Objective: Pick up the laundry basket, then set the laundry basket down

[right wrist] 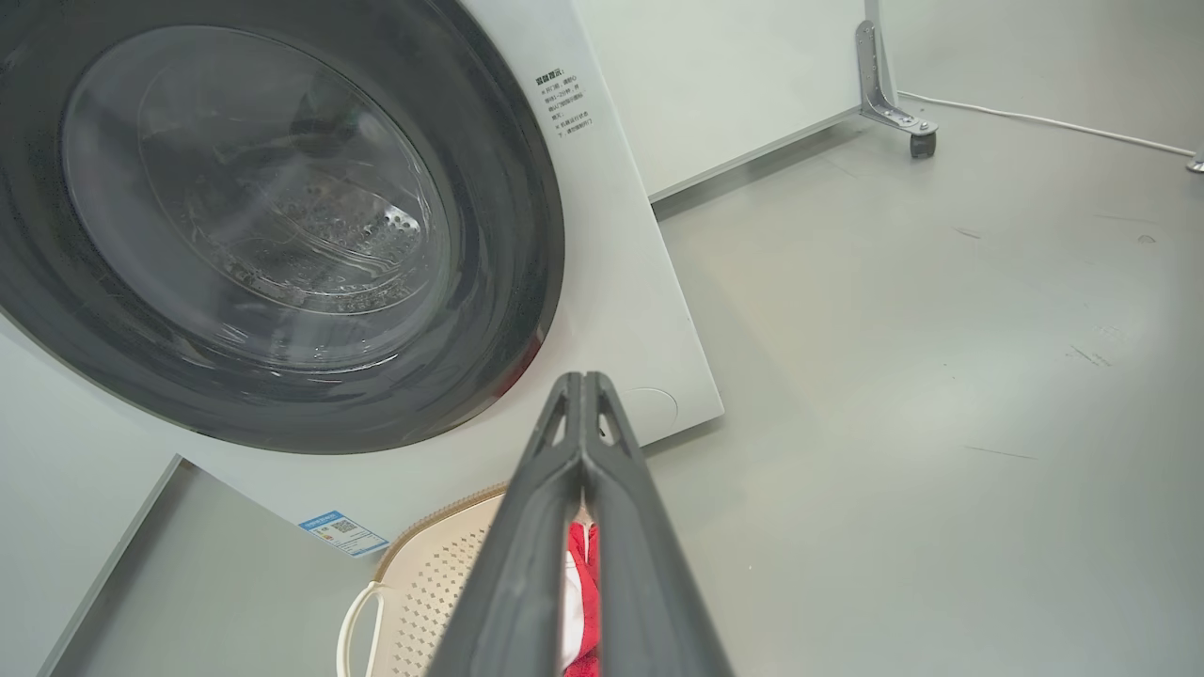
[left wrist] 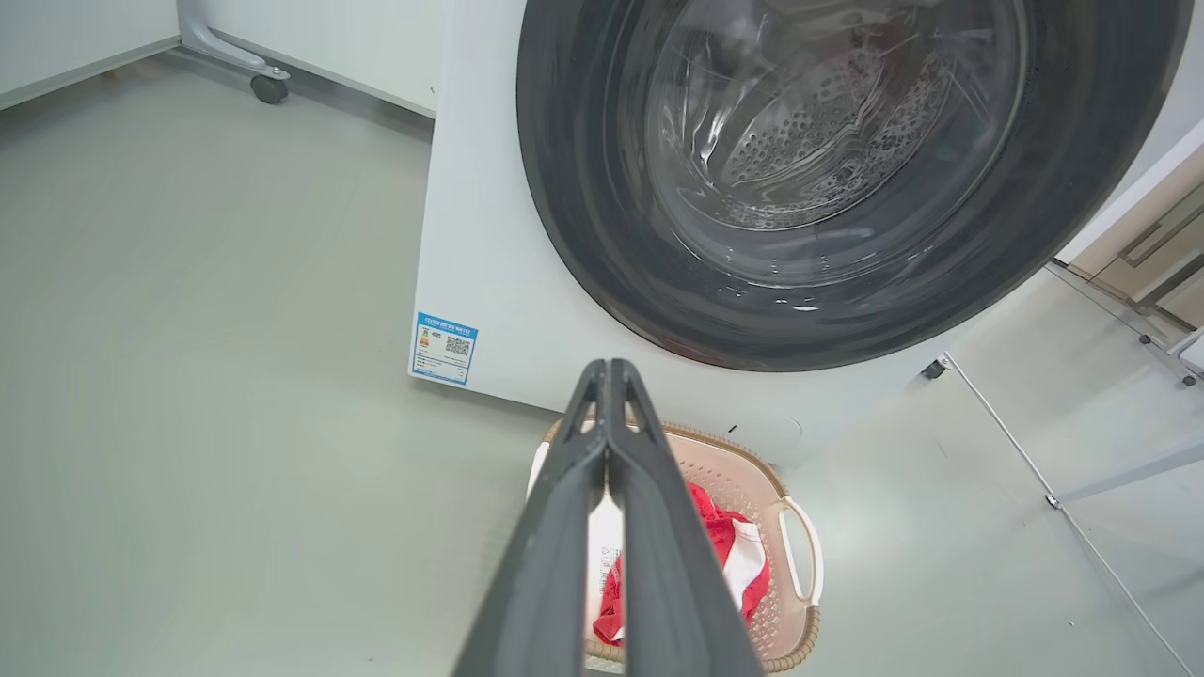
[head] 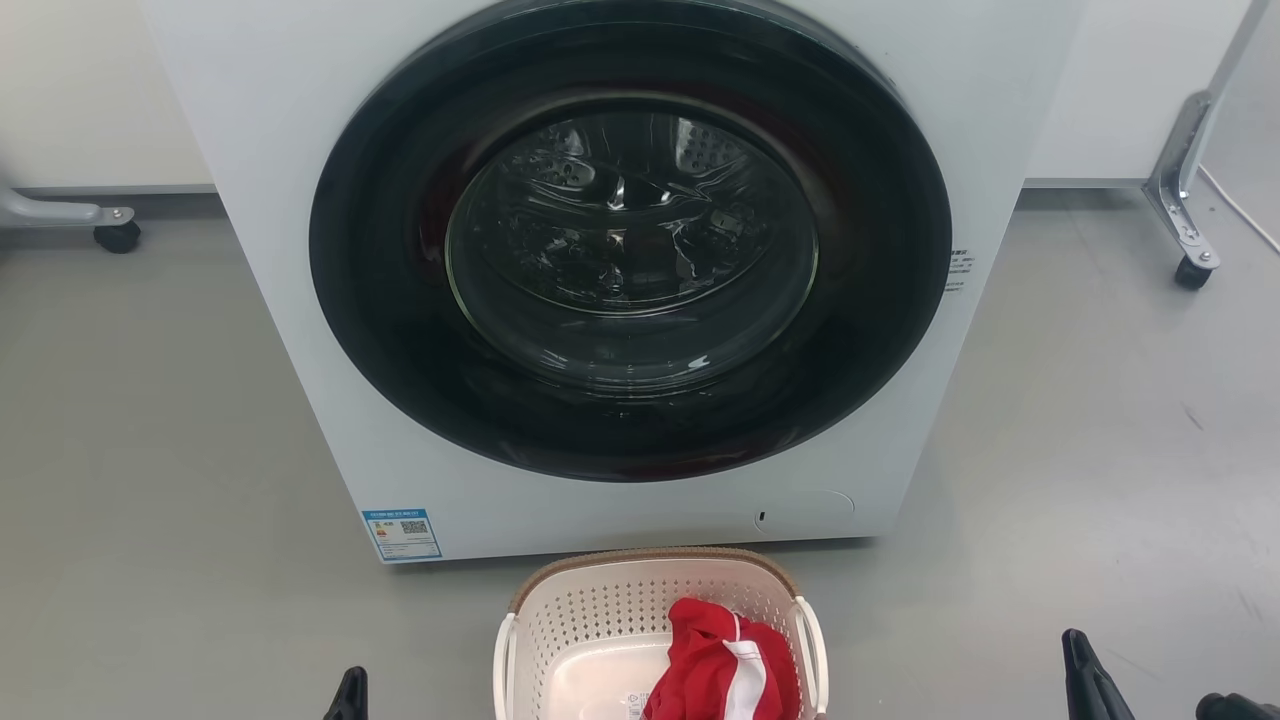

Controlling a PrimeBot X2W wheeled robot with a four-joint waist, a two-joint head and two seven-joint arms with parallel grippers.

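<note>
The laundry basket [head: 590, 615] stands on the floor [head: 150, 450] just before the washing machine [head: 300, 400], red garment [head: 720, 665] inside. Both the left gripper [left wrist: 609, 371] and the right gripper [right wrist: 583, 381] are clenched, empty. Risk: an uneven lift at the handles [head: 812, 640] may tip it against the machine.

The head view looks forward and down, near the washer [head: 280, 250] front. The left wrist view faces it from the left, the right wrist view from the right. All share the laundry basket [head: 600, 610].

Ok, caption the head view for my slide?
Laundry basket holding a red-and-white garment, on the floor before the washer.
</note>
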